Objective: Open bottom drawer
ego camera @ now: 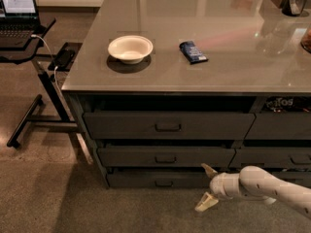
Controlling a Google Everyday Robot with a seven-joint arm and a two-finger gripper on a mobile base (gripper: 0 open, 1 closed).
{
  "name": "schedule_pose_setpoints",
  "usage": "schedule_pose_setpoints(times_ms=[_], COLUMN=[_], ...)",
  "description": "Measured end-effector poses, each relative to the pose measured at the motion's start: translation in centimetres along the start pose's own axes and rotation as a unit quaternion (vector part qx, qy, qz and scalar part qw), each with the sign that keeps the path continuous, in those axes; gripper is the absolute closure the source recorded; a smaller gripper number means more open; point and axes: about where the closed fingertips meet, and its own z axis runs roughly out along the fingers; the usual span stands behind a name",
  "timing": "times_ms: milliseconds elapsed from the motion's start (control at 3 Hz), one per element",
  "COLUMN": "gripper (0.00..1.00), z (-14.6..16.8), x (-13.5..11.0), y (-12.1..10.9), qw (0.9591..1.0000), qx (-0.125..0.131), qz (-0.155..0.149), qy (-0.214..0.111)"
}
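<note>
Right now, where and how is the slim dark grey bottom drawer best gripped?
By the small dark rectangular pull handle at the centre of the slim dark grey bottom drawer, approached from the front; it is the flat panel's only graspable feature. The open white gripper sits low, right of it.

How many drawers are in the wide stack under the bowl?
3. Top drawer, middle drawer and bottom drawer, stacked under the bowl. The next stack is partly cut off. The open claw hovers by the bottom drawer's right end.
</note>
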Motion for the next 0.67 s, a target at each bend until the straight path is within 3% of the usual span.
schedule_pose_setpoints(times_ms=[333,667], gripper=[0.0,0.0], z=[3.58,4.54], x=[2.78,2.89], y=[-0.9,-0.68], qw=[0.9998,0.9999], qx=[0.0,-0.005], qz=[0.007,0.009], qy=[-0.019,-0.013])
